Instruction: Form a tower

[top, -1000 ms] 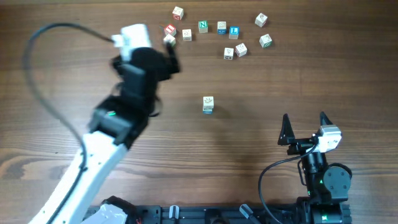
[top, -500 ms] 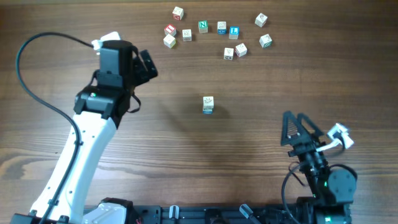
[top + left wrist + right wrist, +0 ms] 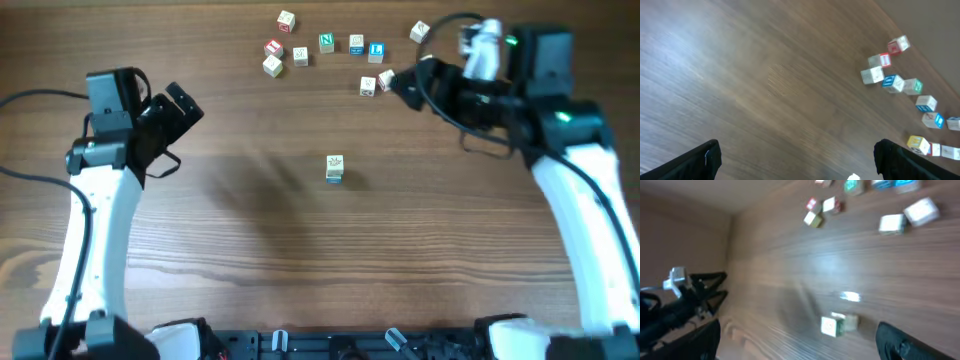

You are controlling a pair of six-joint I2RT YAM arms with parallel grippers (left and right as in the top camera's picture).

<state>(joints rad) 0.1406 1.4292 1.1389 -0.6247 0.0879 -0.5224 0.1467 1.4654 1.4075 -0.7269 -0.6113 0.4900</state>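
Note:
The tower [image 3: 335,168] is a short, narrow column of pale letter cubes with a blue-teal face low down, standing alone mid-table. The blurred right wrist view shows it low in frame [image 3: 837,324]. My left gripper [image 3: 180,130] hangs open at the far left, well away from the tower, with nothing between its fingers [image 3: 705,160]. My right gripper [image 3: 405,85] is open too, at the far right beside two loose cubes [image 3: 378,83]; the tower shows between its fingers [image 3: 900,342].
Several loose letter cubes [image 3: 326,43] lie scattered along the far edge, and the left wrist view shows them at its upper right [image 3: 895,82]. The right arm's white link [image 3: 590,230] runs down the right side. The left arm [image 3: 85,250] runs down the left.
The left arm has swung back from the loose cubes to the far left. The right arm has risen from the near edge and reached up to the cubes at the far right.

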